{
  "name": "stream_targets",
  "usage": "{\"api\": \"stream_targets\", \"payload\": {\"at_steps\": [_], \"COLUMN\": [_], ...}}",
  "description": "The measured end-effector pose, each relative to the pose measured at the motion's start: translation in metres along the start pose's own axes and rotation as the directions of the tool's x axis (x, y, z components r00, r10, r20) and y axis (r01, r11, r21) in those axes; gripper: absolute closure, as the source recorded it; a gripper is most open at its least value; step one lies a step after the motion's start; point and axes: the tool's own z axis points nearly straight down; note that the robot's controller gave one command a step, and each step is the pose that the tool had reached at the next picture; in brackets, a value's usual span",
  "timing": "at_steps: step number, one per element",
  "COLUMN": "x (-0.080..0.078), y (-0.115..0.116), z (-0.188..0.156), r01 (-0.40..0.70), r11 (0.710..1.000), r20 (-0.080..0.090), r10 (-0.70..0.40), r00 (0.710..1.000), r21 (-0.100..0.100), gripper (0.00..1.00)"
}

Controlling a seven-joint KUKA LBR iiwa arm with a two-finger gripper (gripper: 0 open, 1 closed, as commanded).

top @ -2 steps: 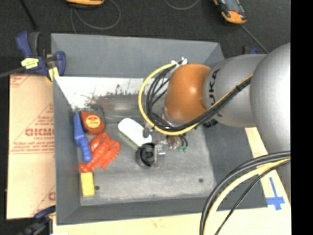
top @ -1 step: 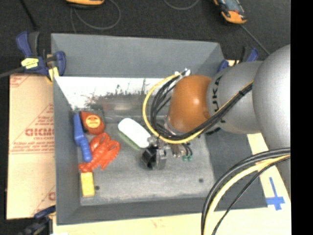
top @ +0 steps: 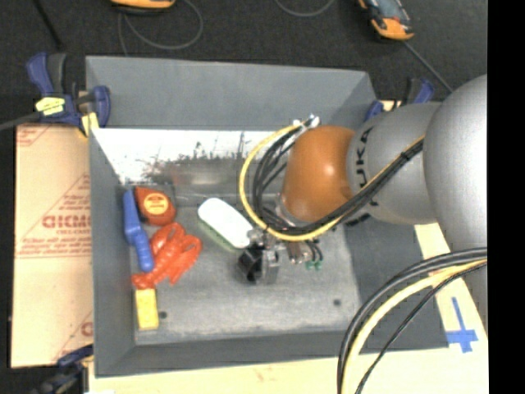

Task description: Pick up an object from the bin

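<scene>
My gripper (top: 261, 258) hangs low over the middle of the bin floor, just below the orange cover on the wrist. Its tip is dark and partly hidden. Right beside it, up and to the left, lies a white oval object with a green edge (top: 223, 222); I cannot tell whether they touch. Further left a red lobster toy (top: 171, 257) lies on the floor.
Along the left wall lie an orange tape measure (top: 154, 205), a blue-handled tool (top: 135, 232) and a yellow block (top: 146, 309). The arm and its cables cover the bin's right side. Bare floor lies in front of the gripper.
</scene>
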Motion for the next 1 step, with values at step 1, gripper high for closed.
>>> {"api": "stream_targets", "payload": {"at_steps": [1], "x": [0.0095], "y": [-0.0021], "z": [-0.0485], "r01": [-0.013], "r11": [1.0], "r20": [-0.011], "r10": [0.013], "r00": [1.0], "r21": [-0.001], "gripper": [1.0]}}
